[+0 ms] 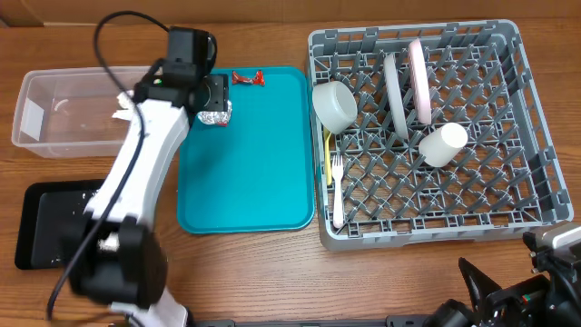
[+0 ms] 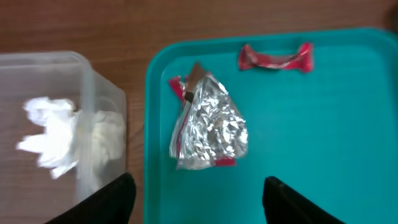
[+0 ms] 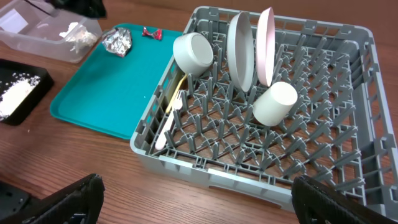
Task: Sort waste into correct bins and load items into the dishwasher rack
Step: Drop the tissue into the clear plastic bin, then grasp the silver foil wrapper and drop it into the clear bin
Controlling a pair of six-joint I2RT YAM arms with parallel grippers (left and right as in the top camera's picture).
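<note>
A crinkled silver wrapper (image 2: 208, 127) and a red wrapper (image 2: 275, 59) lie on the teal tray's far left corner. My left gripper (image 2: 199, 205) is open and empty, hovering just short of the silver wrapper (image 1: 216, 115). The crumpled napkin (image 2: 59, 137) lies in the clear tub (image 1: 54, 136). White grains (image 3: 15, 93) sit in the black tray (image 1: 36, 250). The grey rack (image 1: 536, 195) holds the cream bowl (image 1: 334, 104), grey plate (image 1: 395, 95), pink plate (image 1: 419, 80), cup (image 1: 443, 143), yellow spoon (image 1: 328, 150) and white fork (image 1: 337, 186). My right gripper (image 3: 199, 205) is open and empty by the rack's near edge.
The flat teal tray (image 1: 254, 173) lies between the bins and the rack. My left arm stretches from the table's front left over the black tray and the tub's near corner. Wooden tabletop (image 1: 272, 272) shows in front.
</note>
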